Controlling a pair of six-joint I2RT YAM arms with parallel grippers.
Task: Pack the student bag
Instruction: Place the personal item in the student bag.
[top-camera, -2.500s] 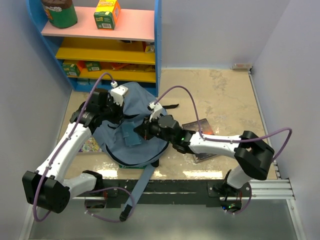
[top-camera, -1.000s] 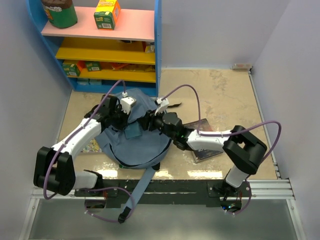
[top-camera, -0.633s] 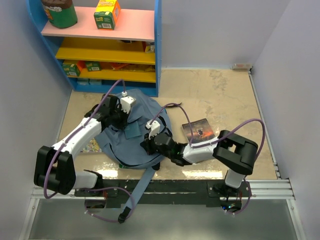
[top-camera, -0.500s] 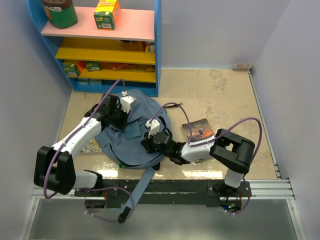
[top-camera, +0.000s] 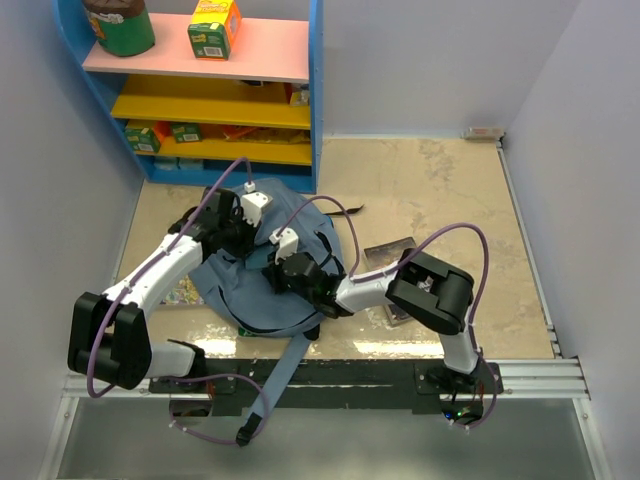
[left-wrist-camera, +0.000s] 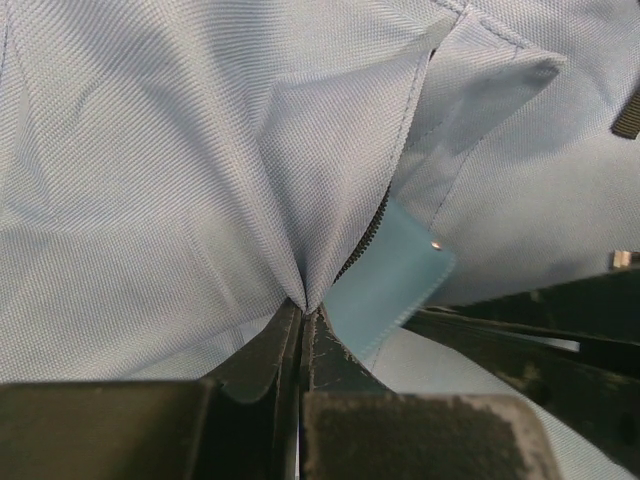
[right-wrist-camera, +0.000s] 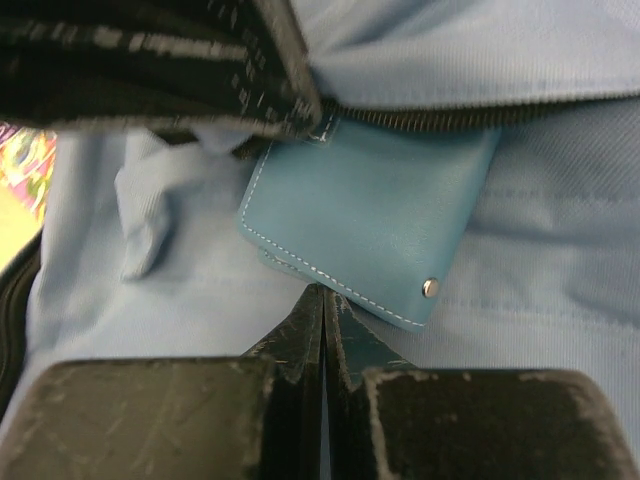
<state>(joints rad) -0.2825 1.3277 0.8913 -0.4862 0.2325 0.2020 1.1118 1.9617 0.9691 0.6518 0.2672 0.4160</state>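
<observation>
**Bag sitting mid-table, both claws on it**

So the student bag (top-camera: 250, 300) is lying flat on the table (top-camera: 440, 190), left of centre and just in front of the blue shelf unit (top-camera: 225, 100). One shoulder strap (top-camera: 285, 370) trails down over the near edge between the two arm bases.

The left gripper (left-wrist-camera: 301, 318) is clamped down tight on a pinched-up fold of the bag's fabric. You can see the cloth tenting up out of the fingertips in the left wrist view.

The right gripper (right-wrist-camera: 323, 300) is closed too, fingers pressed flat together. The tips sit right at the lower edge of a teal leather wallet (right-wrist-camera: 370, 225) that sticks out of the zip (right-wrist-camera: 450, 113) opening. Can't tell if it's actually nipping any cloth.

From above, the two claws are close together over the upper middle of the bag. A dark book (top-camera: 392, 250) lies to the right, partly under the right arm
</observation>
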